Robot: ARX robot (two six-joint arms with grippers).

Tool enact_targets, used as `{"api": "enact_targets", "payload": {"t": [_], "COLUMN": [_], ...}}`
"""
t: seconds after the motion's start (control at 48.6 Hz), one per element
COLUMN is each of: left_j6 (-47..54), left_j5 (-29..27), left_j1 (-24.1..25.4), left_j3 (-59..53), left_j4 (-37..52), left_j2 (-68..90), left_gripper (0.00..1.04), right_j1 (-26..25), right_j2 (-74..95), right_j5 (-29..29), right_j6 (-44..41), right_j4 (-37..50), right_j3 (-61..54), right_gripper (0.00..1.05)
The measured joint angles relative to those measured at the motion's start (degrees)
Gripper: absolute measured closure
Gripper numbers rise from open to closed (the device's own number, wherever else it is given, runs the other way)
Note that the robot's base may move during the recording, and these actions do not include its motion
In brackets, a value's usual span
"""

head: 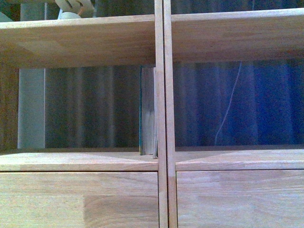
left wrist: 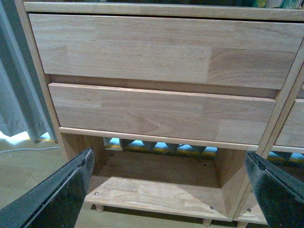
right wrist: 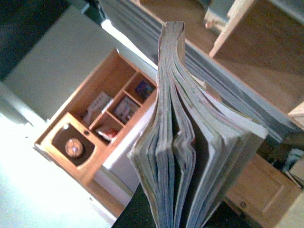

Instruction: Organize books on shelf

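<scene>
Progress looks to be about halfway. The shelf (head: pixel 85 160) fills the front view. In its left open compartment the teal book (head: pixel 148 111) stands upright, pressed against the central divider (head: pixel 164 118). The compartment on the other side of the divider shows no book in the part that is visible. The paperback (right wrist: pixel 190 142) is not yet shelved: in the right wrist view it rises out of the right hand (right wrist: pixel 178 219), which is closed on its lower end, with only dark slivers of the hand showing on either side. The left hand (left wrist: pixel 168 156) hangs low before the drawer fronts (left wrist: pixel 156 47), its fingers (left wrist: pixel 57 194) spread wide with nothing between them. What is left, I judge, is to carry the paperback to a compartment and stand it up.

The shelf is pale jointed wood, short staves glued end to end, smooth, matt and square-edged. Its drawer fronts are flat and handleless, and its back is open onto a ribbed curtain (head: pixel 95 104). The teal book shows a straight block of greyish page edges with a thin teal cover line on one side. The paperback is soft: its pages splay into loose wavy clumps with uneven edges, so it will likely flop unless leaned on something
</scene>
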Motion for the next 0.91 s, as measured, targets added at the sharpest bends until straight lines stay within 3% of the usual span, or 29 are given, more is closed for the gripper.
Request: {"api": "enact_targets", "payload": {"t": [0.124,0.268,0.453,0.762,0.906], "left_j6": [0.0,0.0,0.0,0.0,0.0], "left_j5": [0.0,-0.02,-0.02,0.0,0.0], "left_j1": [0.0,0.0,0.0,0.0,0.0], "left_j3": [0.0,0.0,0.0,0.0,0.0], "left_j4": [0.0,0.0,0.0,0.0,0.0], "left_j2": [0.0,0.0,0.0,0.0,-0.02], "left_gripper": [0.07,0.07,0.07,0.07,0.07], "right_j1": [4.7,4.52,-0.07,-13.25,-15.61], "right_j2": [7.67,16.79,23.54,25.94,26.45], "right_j5": [-2.16,-2.25,-2.84,-7.69,-8.26], "right_j6": [-8.22,-11.15,-10.64,-6.73,-6.01], "right_j4": [-6.01,-9.88,-11.45,-13.51,-12.94], "right_j3": [5.77,12.22,19.1,26.43,26.43], "right_gripper": [0.97,0.97,0.97,0.97,0.97]}}
